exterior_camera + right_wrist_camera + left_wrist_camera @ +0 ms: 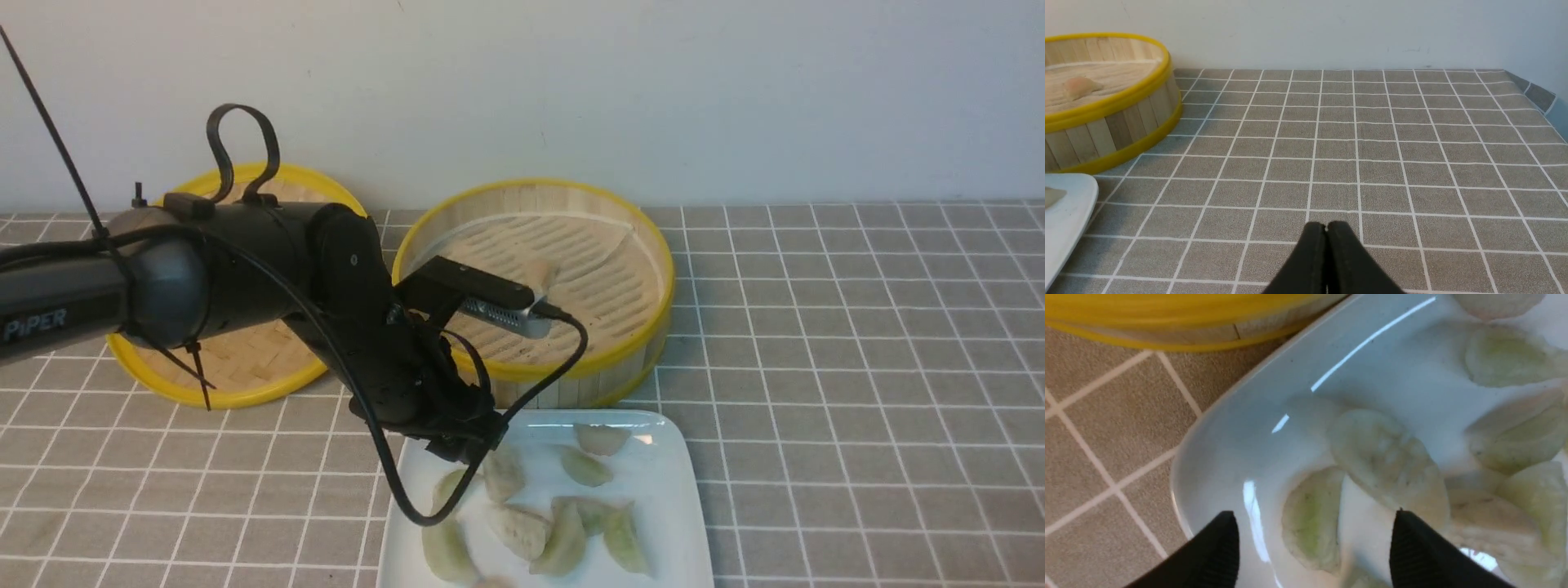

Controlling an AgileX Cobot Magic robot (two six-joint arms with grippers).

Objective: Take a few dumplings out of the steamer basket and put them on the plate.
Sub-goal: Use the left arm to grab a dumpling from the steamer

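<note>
- The glossy white square plate [669, 490] lies just in front of the round bamboo steamer basket [604, 388].
- The flat woven bamboo lid [245, 367] lies left of the basket.
- One pale crescent dumpling [540, 273] sits in the basket; the other dumplings [584, 467] lie on the plate.
- My left pincer [1314, 522] hangs in front of the basket, over the plate.

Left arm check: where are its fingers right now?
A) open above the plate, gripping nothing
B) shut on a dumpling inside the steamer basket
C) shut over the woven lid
A: the left wrist view shows the left gripper with its fingers wide apart above the plate, and the dumplings lie loose on it.
</note>
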